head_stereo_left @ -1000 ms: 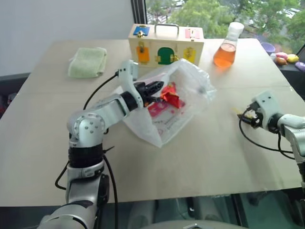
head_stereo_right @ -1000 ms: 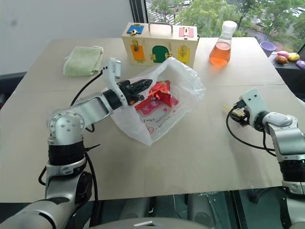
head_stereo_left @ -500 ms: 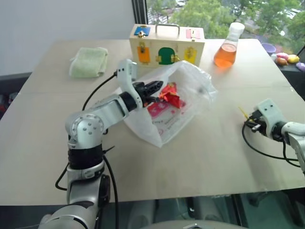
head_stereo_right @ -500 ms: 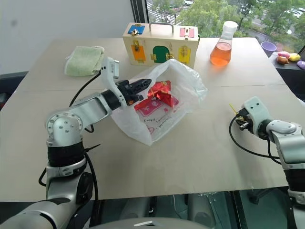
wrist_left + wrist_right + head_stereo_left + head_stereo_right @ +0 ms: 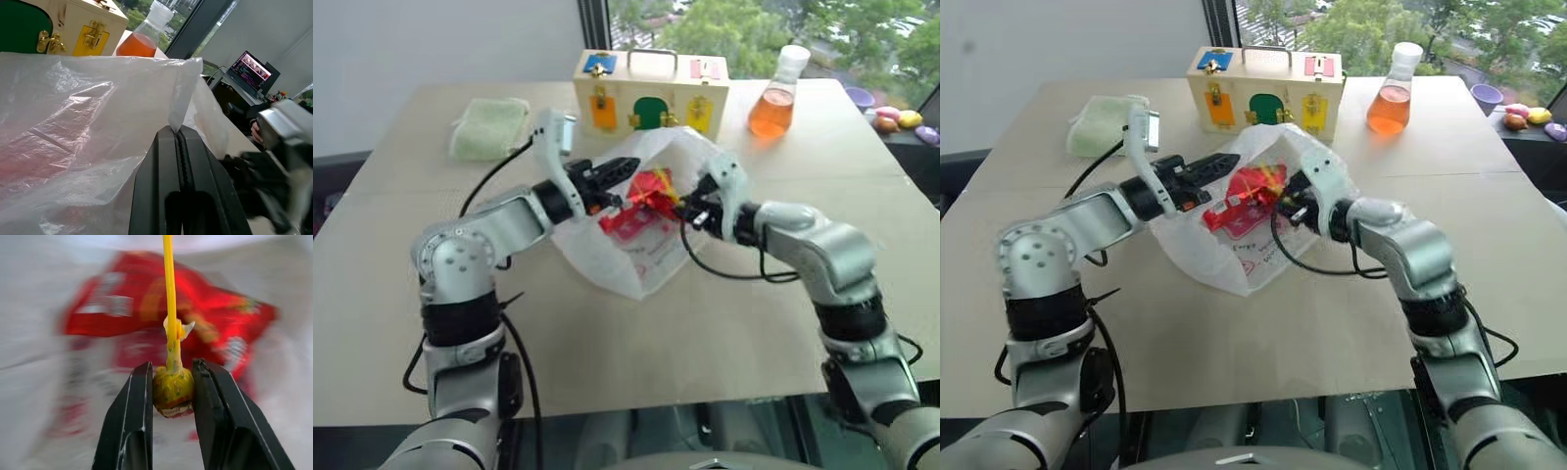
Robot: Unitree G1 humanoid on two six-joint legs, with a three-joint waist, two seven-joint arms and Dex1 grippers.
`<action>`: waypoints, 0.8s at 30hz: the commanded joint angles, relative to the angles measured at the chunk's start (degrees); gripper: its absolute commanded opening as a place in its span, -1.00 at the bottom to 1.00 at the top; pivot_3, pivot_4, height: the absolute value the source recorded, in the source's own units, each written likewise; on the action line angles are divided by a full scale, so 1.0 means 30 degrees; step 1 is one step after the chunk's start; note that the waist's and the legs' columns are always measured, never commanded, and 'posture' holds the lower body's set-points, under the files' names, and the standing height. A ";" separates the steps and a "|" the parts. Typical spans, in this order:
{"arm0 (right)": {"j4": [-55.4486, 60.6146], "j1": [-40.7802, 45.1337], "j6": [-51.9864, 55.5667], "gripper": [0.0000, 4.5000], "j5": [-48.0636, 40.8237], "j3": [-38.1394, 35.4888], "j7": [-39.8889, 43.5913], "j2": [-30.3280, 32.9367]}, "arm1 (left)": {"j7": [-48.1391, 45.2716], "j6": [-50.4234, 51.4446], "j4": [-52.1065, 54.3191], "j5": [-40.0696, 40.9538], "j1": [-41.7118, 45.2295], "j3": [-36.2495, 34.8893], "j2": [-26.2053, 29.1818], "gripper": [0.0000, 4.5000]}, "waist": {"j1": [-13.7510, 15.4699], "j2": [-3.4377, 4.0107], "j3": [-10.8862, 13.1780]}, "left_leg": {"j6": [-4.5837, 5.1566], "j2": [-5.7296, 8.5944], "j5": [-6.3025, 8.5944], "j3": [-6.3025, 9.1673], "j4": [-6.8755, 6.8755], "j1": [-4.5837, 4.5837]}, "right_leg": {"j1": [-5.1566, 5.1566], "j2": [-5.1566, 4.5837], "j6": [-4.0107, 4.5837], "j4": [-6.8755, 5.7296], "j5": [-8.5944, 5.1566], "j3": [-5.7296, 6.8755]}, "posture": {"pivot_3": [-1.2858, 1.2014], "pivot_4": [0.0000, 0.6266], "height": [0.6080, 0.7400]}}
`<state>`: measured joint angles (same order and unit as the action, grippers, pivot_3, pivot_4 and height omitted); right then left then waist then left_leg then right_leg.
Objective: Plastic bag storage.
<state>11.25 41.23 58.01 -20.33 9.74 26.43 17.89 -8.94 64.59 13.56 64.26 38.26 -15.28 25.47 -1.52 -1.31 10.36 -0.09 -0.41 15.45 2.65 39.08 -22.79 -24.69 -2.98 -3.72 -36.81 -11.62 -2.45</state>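
Head views: the right gripper (image 5: 1285,201) has swung in from the right edge of the table (image 5: 783,323) to the mouth of the plastic bag (image 5: 641,269), which lies mid-table, near side of the wooden latch box (image 5: 651,90), with the orange flask (image 5: 773,103) far right and the green cloth (image 5: 489,127) far left. The left gripper (image 5: 622,168) hasn't let go: it still pinches the bag's upper rim and holds the mouth lifted. The red snack packet (image 5: 651,188) sits inside already. My read: second item is at the opening, drop-in is next. The bag's long axis runs from the near-left closed end to the far-right mouth, which faces the right gripper. Left wrist view: jaws pressed together on a fold of the bag film (image 5: 178,105), the other gripper blurred just beyond. Right wrist view: jaws clamped on the wrapped head of a yellow lollipop (image 5: 171,387), stick pointing away from the gripper straight at the red packet inside the bag.
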 commanded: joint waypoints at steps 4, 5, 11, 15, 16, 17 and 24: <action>-1.5296 0.6565 -1.1764 -0.72 0.5638 0.2459 -0.0495 -0.2045 | 0.0517 -0.0421 0.1689 0.0382 -0.0306 -0.0031 -0.0290 -1.00 | -0.0254 0.0003 0.0004 | -0.0066 -0.0005 -0.0037 -0.0033 -0.0079 0.0005 | -0.0039 -0.0004 0.0003 0.0010 0.0001 -0.0020 | 0.03 -0.52 1.00; -1.6126 0.6877 -1.2573 -0.36 0.5765 0.2330 -0.0224 -0.2261 | 0.0651 -0.0511 0.1746 0.0336 -0.0376 -0.0038 -0.0414 -1.00 | -0.0266 0.0003 0.0004 | -0.0073 -0.0008 -0.0041 -0.0026 -0.0128 0.0008 | -0.0046 -0.0004 0.0007 0.0024 0.0000 -0.0018 | 0.03 -0.52 1.00; -0.9147 0.4232 -1.1186 0.54 0.4648 0.1399 0.2101 -0.1204 | 0.1420 -0.1483 0.0952 -0.0900 -0.0546 0.0092 -0.1219 -1.00 | -0.0216 0.0005 0.0003 | -0.0085 0.0001 -0.0048 -0.0039 -0.0201 -0.0104 | -0.0172 -0.0041 0.0007 0.0013 0.0001 -0.0026 | 0.03 -0.52 1.00; -0.0990 0.0919 -0.7118 0.54 0.2748 0.0253 0.2590 0.0300 | 0.1508 -0.2107 0.0006 -0.1976 -0.0286 0.0318 -0.1620 -1.00 | -0.0069 0.0009 0.0001 | -0.0084 0.0013 -0.0046 0.0042 -0.0204 -0.0148 | -0.0174 -0.0053 0.0006 0.0025 0.0001 0.0017 | 0.03 -0.52 1.00; 0.0939 0.0127 -0.6024 0.54 0.2242 -0.0200 0.2447 0.0675 | 0.1421 -0.2232 -0.0231 -0.2204 -0.0153 0.0406 -0.1714 -1.00 | -0.0056 0.0009 0.0001 | -0.0082 0.0017 -0.0045 0.0033 -0.0193 -0.0148 | -0.0179 -0.0053 0.0006 0.0046 0.0001 0.0013 | 0.03 -0.52 1.00; 0.2599 -0.0626 -0.5192 0.54 0.1891 -0.0574 0.2394 0.1079 | 0.1312 -0.2339 -0.0419 -0.2396 -0.0035 0.0493 -0.1782 -1.00 | -0.0038 0.0009 0.0001 | -0.0079 0.0019 -0.0044 0.0025 -0.0188 -0.0139 | -0.0178 -0.0053 0.0007 0.0058 0.0001 0.0012 | 0.03 -0.52 1.00; 0.8441 -0.3583 -0.0356 0.54 0.2354 -0.2304 -0.0397 0.2884 | 0.0408 -0.2391 -0.0968 -0.2854 0.0459 0.0730 -0.1806 -1.00 | -0.0021 0.0008 0.0001 | -0.0019 0.0012 -0.0019 0.0009 -0.0185 0.0014 | -0.0072 -0.0021 0.0011 0.0004 -0.0001 0.0013 | 0.03 -0.52 1.00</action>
<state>32.96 30.16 54.64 -13.96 4.71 27.62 26.36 -6.67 58.32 9.95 55.69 38.28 -12.93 19.79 -1.59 -1.29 10.36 -0.17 -0.38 15.38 2.69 38.53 -22.69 -24.85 -3.01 -3.69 -36.80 -11.62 -2.42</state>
